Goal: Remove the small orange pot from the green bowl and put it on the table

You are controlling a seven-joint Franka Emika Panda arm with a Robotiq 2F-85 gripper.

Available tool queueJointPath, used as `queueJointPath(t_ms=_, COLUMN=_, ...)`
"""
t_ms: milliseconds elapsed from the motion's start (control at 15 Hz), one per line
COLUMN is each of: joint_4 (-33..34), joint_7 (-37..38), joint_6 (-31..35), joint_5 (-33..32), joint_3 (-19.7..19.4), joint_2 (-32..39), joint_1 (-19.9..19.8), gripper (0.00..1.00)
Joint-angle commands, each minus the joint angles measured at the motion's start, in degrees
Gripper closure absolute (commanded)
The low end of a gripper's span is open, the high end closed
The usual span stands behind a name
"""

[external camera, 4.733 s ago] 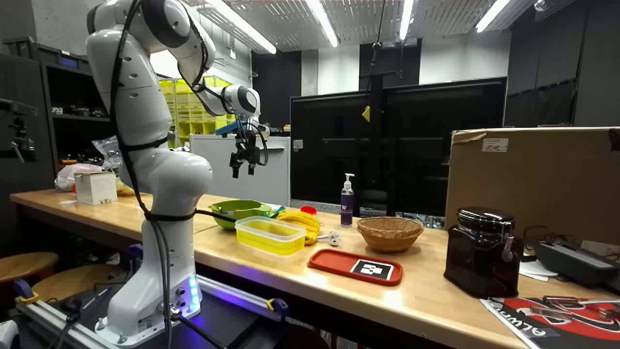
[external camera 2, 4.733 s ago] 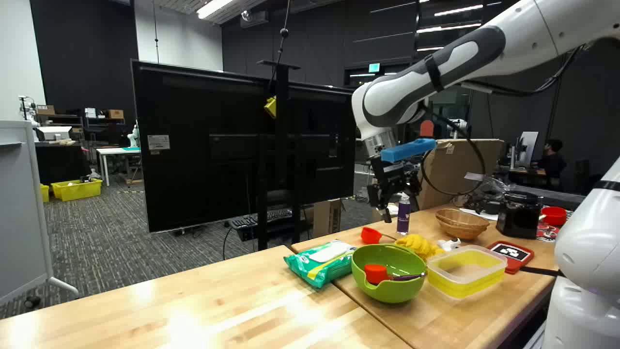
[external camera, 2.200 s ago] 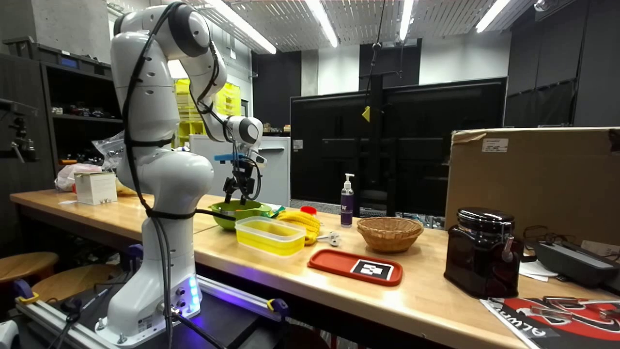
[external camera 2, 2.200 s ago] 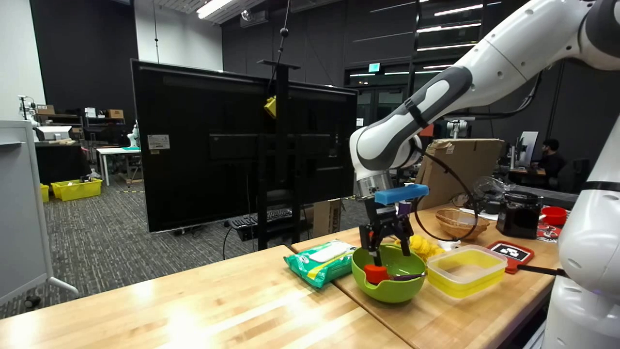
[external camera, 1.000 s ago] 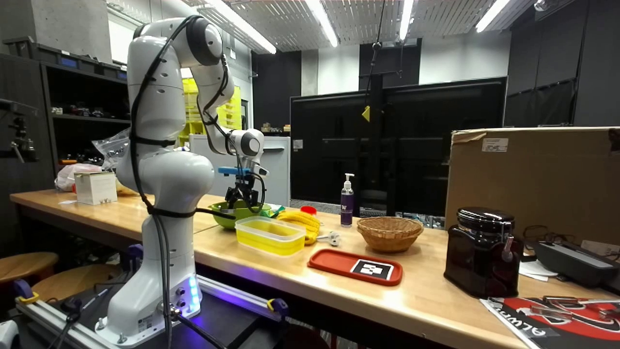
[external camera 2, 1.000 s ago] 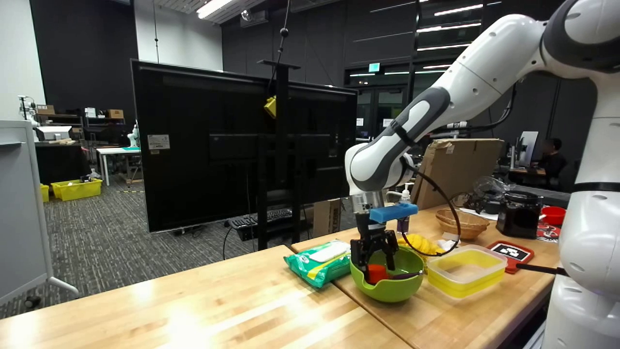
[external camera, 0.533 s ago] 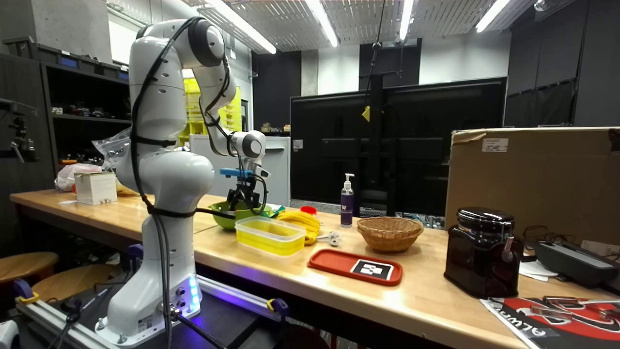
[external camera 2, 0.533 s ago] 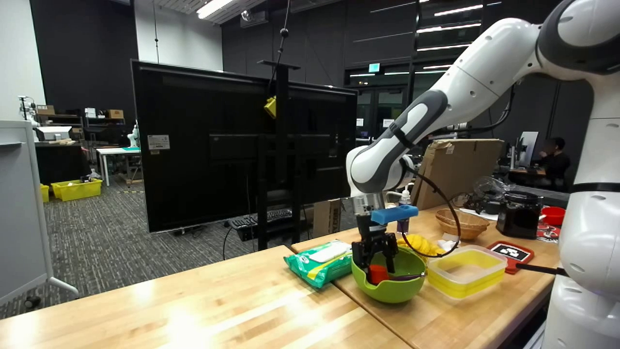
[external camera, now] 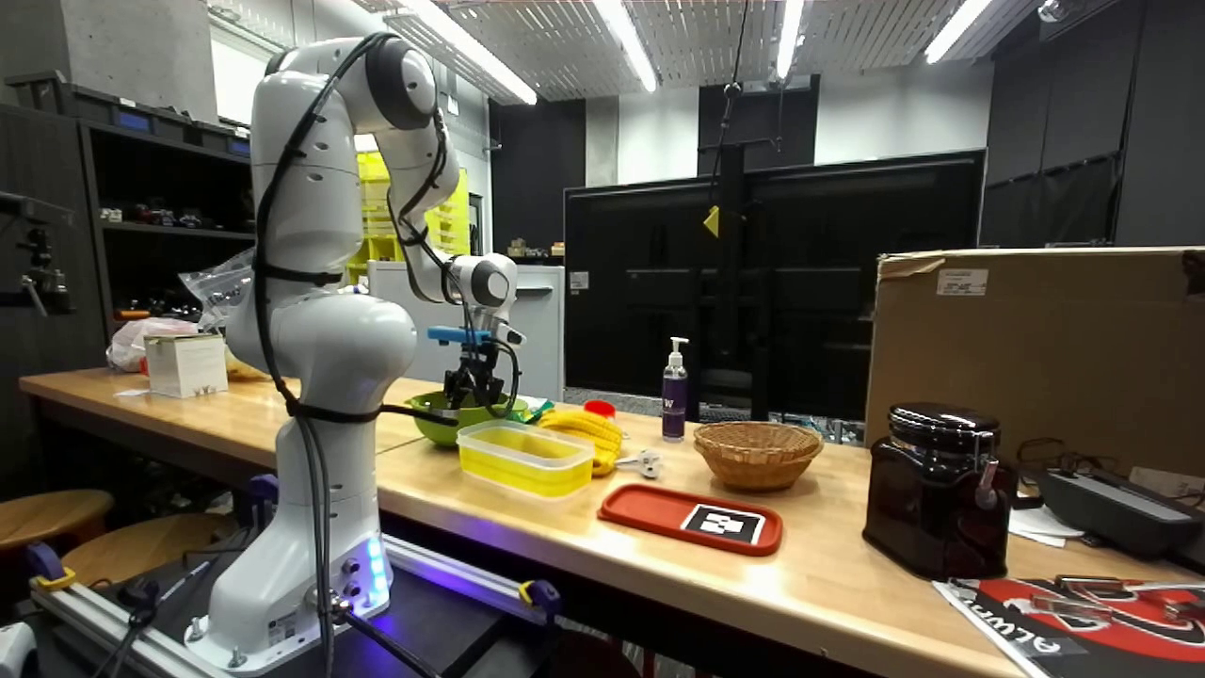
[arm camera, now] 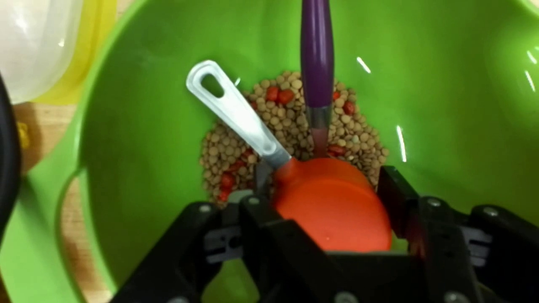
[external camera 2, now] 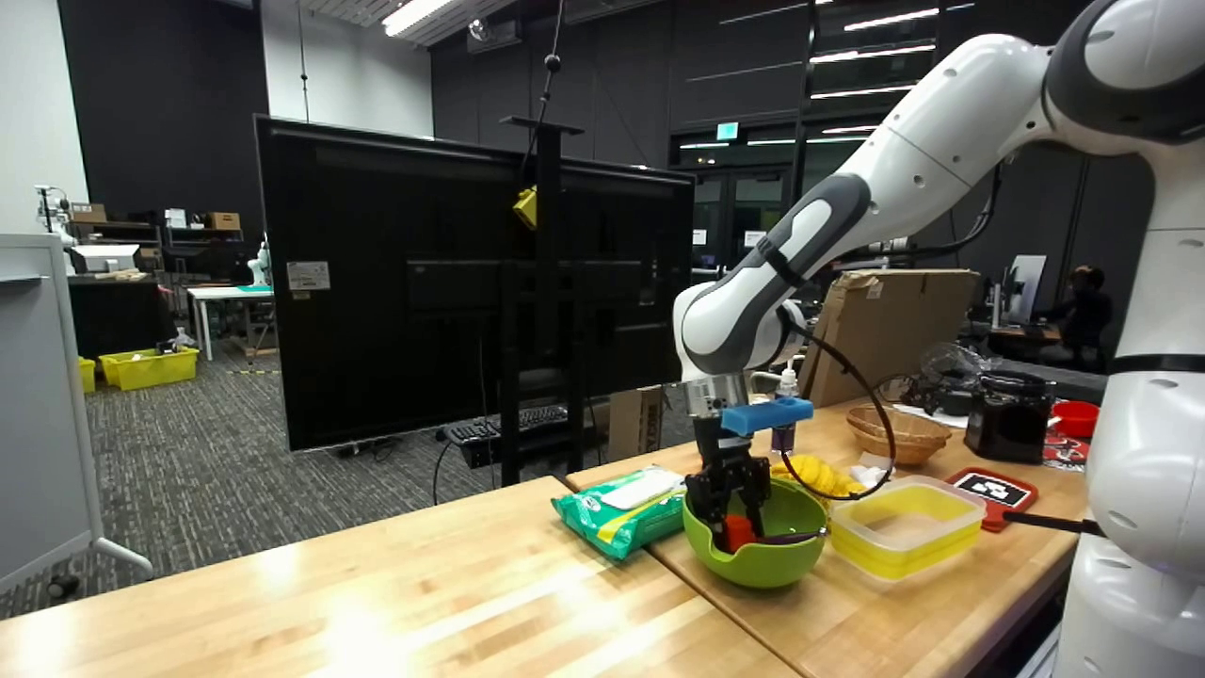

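Observation:
The small orange pot [arm camera: 337, 214], with a pale grey handle [arm camera: 236, 105], lies among brown lentil-like pieces inside the green bowl [arm camera: 143, 126]. My gripper [arm camera: 326, 181] reaches down into the bowl, one finger on each side of the pot, and is shut on it. The left finger is partly hidden beside the pot; the right finger's pad [arm camera: 389, 185] lies along its other side. In an exterior view, a patch of the orange shows between the fingers over the bowl's low front lip. The bowl stands on the light wooden table [external camera 2: 424, 584].
A purple-handled utensil [arm camera: 317, 54] lies in the bowl, its end reaching the pot. Close around the bowl are a yellow rectangular container [external camera 2: 904, 556], a green wipes pack [external camera 2: 621, 513] and a yellow bundle [external camera: 588, 428]. Farther off are a woven basket [external camera: 758, 452] and a soap bottle [external camera: 674, 395].
Over the last few seconds my arm came down into the bowl with open fingers. In the last half second the fingers closed on the pot, which shifted slightly; the arm itself stayed put.

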Motion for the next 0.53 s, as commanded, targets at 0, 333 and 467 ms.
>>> queueJointPath(t_ms=0, joint_4=-0.02, joint_7=-0.48, joint_6=0.15, joint_5=1.2, joint_3=-0.63, joint_2=-0.07, joint_1=0.84, gripper=0.62)
queueJointPath(t_ms=333, joint_4=0.44, joint_7=0.53, joint_6=-1.09, joint_5=0.09, joint_3=-0.59, joint_2=-0.95, joint_1=0.83, gripper=0.62)
queueJointPath(t_ms=467, joint_4=0.99, joint_7=1.19, joint_6=-2.23, joint_5=-0.64, joint_3=-0.57, joint_2=-1.47, joint_1=0.81, gripper=0.62)
